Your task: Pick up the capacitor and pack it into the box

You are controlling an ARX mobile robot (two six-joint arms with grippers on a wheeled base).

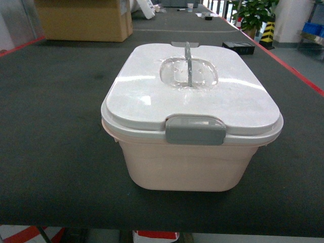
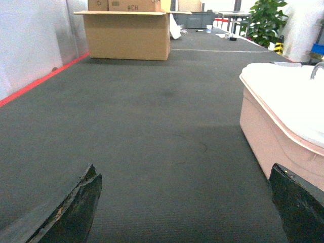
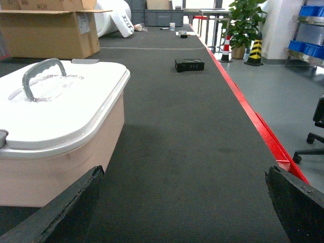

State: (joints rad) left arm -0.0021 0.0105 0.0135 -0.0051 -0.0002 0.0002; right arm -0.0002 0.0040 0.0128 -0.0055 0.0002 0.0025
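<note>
Dark table (image 1: 55, 152) bears the lidded box (image 1: 187, 167), contents hidden.

I see a dark matted desk (image 1: 55, 126) edged in red, a brown carton (image 1: 83, 19) at its far end, a potted plant (image 3: 244, 23) beyond.

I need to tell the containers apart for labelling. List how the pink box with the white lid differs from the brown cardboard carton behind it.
The box is pale pink plastic with rounded corners; the cardboard carton is brown and square-edged. The box is shut under a white lid with a grey latch and a handle; the carton's top flaps stand open. The box sits near the camera, the carton farther back, to the left. Both rest on the dark table.
</note>
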